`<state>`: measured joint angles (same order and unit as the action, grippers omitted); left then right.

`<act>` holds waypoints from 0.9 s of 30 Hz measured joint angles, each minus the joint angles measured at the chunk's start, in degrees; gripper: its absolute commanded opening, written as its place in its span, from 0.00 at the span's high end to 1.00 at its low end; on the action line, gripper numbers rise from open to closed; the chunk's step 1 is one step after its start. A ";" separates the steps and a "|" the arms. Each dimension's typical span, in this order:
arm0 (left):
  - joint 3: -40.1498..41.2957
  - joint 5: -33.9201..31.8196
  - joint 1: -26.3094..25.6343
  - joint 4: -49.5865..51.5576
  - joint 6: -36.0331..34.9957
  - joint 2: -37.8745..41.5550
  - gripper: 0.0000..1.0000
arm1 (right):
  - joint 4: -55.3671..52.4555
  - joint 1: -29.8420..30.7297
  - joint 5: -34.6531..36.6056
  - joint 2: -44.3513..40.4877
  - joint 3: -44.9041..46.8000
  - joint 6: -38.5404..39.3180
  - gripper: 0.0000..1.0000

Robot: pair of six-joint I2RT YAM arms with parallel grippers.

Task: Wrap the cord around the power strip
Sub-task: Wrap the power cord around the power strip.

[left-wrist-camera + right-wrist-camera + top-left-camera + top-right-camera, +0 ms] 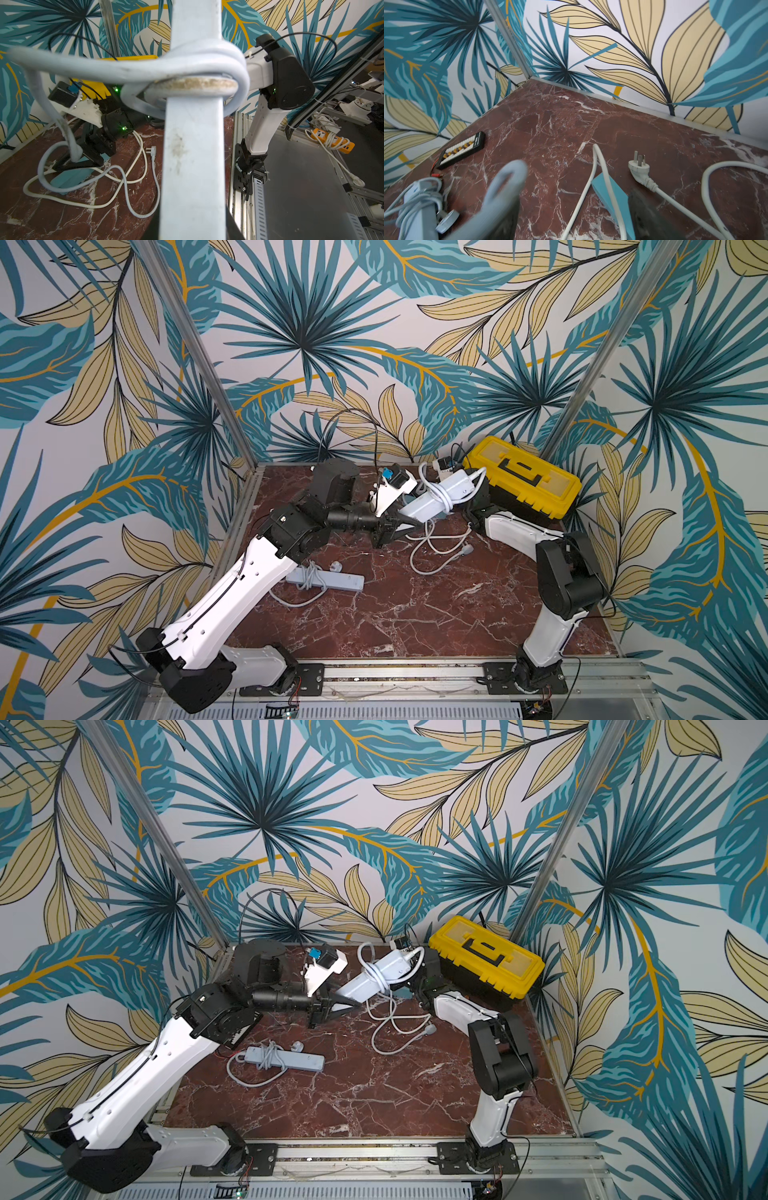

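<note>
Your marble tabletop (pixel 419 614) is walled on three sides by leaf-print panels, with metal rails along its edges. The yellow toolbox (pixel 524 476) fills the far corner on the right arm's side, close against both panels. The widest stretch of bare marble lies on the near side of the toolbox, toward the arm bases.

The power strip (pixel 419 506) is off the table and tilted. Its high end is just beside the toolbox's lid, and its low end points away toward the left arm. Your left gripper (pixel 402 526) is clamped tight on that low end. A second power strip (pixel 337 580), with its own cable bundled around it, lies flat well away from the toolbox, close by the left arm's forearm.

The cord (pixel 145 69) is wound several turns around the middle of the held strip. The rest drops to the marble in slack loops below the strip, in front of the toolbox.

Your right gripper (pixel 562 199) sits low beneath the strip's high end, right by the toolbox, with its jaws standing apart. One run of cord passes between them, and a blurred loop lies against one finger.

A small black connector board (pixel 463 150) lies by the left wall; the print on its rim is too small to read. The plug (pixel 639 168) lies on the marble among the loops.
</note>
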<state>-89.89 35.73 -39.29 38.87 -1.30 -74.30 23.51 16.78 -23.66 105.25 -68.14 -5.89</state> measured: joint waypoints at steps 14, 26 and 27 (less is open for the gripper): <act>-0.17 -6.58 1.09 -2.38 5.18 -1.95 1.00 | -0.42 3.13 5.11 -2.97 4.33 -7.52 0.16; -0.17 -6.78 1.44 -4.39 7.85 -4.42 1.00 | -1.86 6.78 3.67 -6.88 10.80 -9.05 0.14; -0.17 -6.78 1.44 -4.39 8.13 -4.42 1.00 | -2.29 7.26 3.67 -5.88 9.60 -8.39 0.14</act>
<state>-90.06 28.95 -37.85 34.48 6.83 -78.72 21.21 24.03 -19.99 99.37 -58.54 -14.28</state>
